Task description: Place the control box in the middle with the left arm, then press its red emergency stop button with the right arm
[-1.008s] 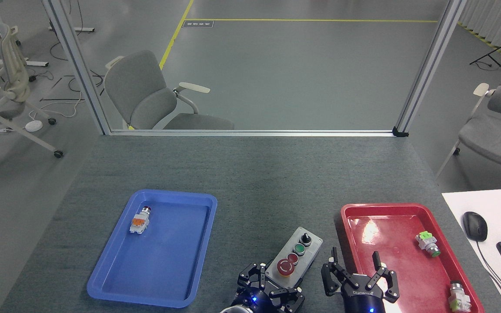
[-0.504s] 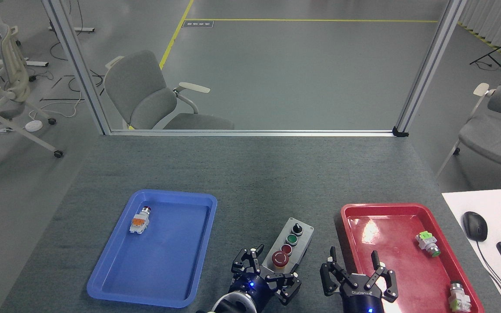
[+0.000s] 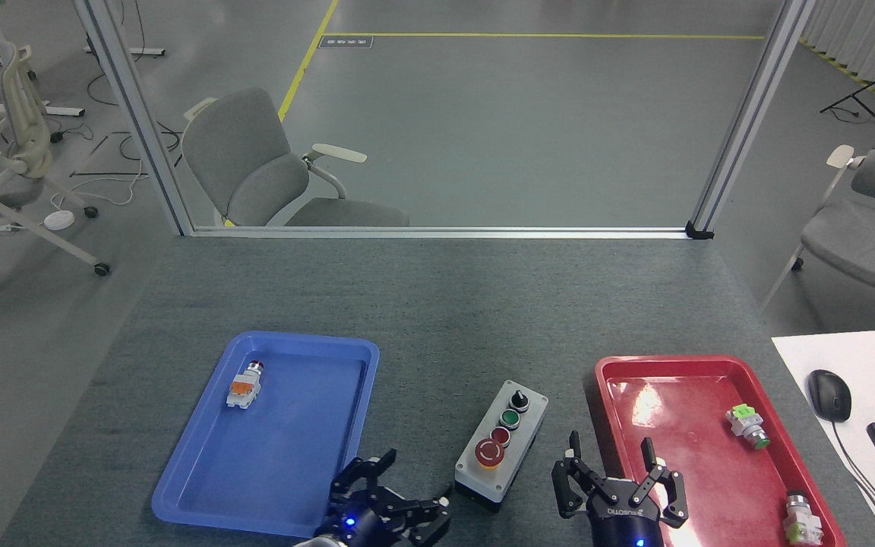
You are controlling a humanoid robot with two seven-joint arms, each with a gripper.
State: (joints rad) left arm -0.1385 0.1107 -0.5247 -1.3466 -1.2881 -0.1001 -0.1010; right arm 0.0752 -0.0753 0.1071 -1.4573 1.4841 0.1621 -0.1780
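Note:
The control box [image 3: 504, 437], light grey on a black base, lies on the grey table between the two trays, its row of buttons running from far to near. Its red emergency stop button [image 3: 490, 453] is at the near end, with a yellow ring under it. My left gripper [image 3: 386, 497] is open to the left of the box, near the blue tray's corner, holding nothing and apart from the box. Right of the box, my right gripper [image 3: 614, 482] is open too, fingers spread upward, beside the red tray's left edge.
A blue tray [image 3: 293, 486] at the left holds a small white-and-orange switch part [image 3: 244, 386]. A red tray [image 3: 711, 463] at the right holds two switch parts [image 3: 746, 425]. A white desk with a mouse [image 3: 829, 395] and keyboard stands at the far right. Chairs stand beyond the table.
My left gripper has let go of the control box and drawn back to the left and toward me. The box now rests on the table, a little left of where it was. The right gripper barely moved.

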